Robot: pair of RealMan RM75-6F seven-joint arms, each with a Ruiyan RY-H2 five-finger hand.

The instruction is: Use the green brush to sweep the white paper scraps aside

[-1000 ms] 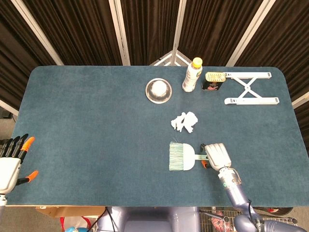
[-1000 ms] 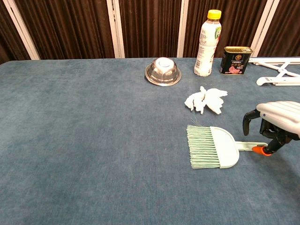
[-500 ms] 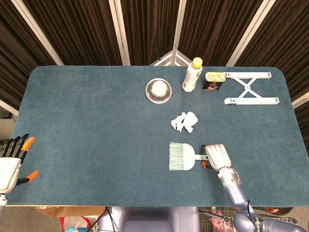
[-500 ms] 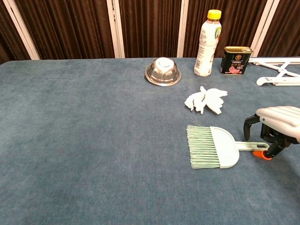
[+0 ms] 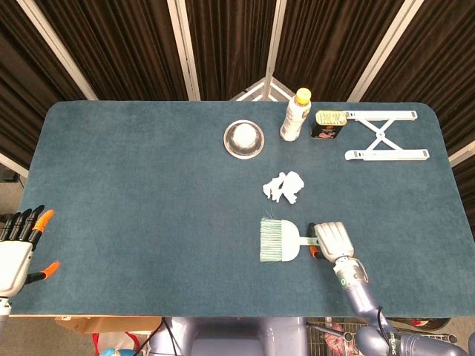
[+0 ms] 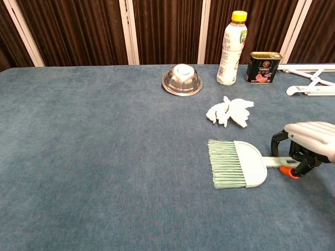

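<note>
Lying flat on the table, the brush sits at about 5 o'clock from the table's centre, bristles pointing toward 9 o'clock and handle toward 3 o'clock. The right hand is over the handle end, fingers curled down around it in the chest view; whether they have actually closed on the handle cannot be told, and the brush head rests on the cloth. The scraps form one loose white heap just at 12 o'clock of the brush, near it but apart. The left hand is at the table's edge at 8 o'clock, well apart from everything else, fingers straight and apart, holding nothing. Toward 11 o'clock of the scraps stands a steel bowl, turned upside down as the chest view shows. At 1 o'clock are a bottle with a yellow cap, upright, and just beside it at its 3 o'clock a dark tin. A white folding stand lies flat at 2 o'clock, beside the tin.
</note>
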